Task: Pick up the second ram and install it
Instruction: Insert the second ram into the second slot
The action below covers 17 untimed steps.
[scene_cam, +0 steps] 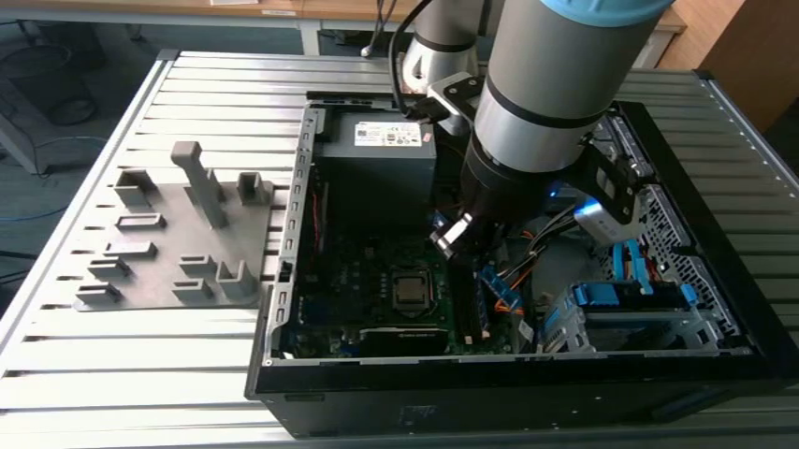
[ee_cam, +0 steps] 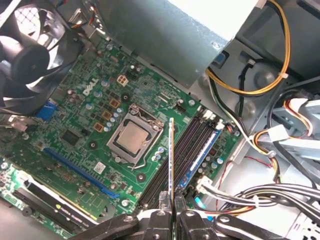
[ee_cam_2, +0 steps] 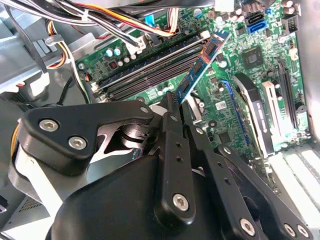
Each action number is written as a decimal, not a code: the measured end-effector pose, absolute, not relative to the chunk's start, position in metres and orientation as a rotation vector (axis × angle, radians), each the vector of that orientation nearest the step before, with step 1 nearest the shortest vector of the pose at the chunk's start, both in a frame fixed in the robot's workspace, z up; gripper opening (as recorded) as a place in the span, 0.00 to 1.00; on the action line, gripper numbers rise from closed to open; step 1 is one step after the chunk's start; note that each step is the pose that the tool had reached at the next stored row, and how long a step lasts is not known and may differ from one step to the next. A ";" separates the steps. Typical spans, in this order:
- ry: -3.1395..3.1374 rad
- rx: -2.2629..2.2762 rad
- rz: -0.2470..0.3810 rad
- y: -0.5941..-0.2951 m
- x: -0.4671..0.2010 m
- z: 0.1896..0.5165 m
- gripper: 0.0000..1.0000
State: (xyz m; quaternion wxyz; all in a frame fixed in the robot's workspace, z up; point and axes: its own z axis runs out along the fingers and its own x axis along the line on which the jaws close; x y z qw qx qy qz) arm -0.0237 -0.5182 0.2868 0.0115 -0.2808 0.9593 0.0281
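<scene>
– Black tool [ee_cam_2: 175,102] links sit closest in the second wrist view. What are they gripping?
– The second ram [ee_cam_2: 202,65]. The fingers are pressed against both of its faces, pinching its middle.
– How does it look?
– Long, thin and flat: a blue-green board with small dark chips along it. In the first wrist view the second ram [ee_cam: 171,155] shows edge-on, a thin pale line rising from the tool [ee_cam: 173,200].
– And what's under everything?
– A slatted metal table [scene_cam: 150,365] carries an open computer case [scene_cam: 500,388]. Toward the exterior view's left is a grey fixture [scene_cam: 175,234] with upright blocks. A wooden worktop [scene_cam: 250,11] stands behind, with bluish floor [scene_cam: 37,196] beside the table.
– Where's the stick relative to the tool?
– It sticks out beyond the fingertips, inside the case, where the arm [scene_cam: 537,103] reaches down. It is held over the green motherboard [ee_cam: 95,100], just beside the memory slots [ee_cam: 195,142], with the processor socket [ee_cam: 134,137] on its other side. Whether it touches a slot, I can't tell
</scene>
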 end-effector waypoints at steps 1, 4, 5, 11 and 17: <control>2.994 -0.870 0.088 -0.518 -0.024 0.287 0.14; 2.999 -0.850 0.087 -0.518 -0.024 0.287 0.14; 3.000 -0.844 0.087 -0.518 -0.024 0.287 0.14; 3.010 -0.807 0.087 -0.518 -0.024 0.287 0.14; 3.020 -0.765 0.086 -0.518 -0.024 0.287 0.14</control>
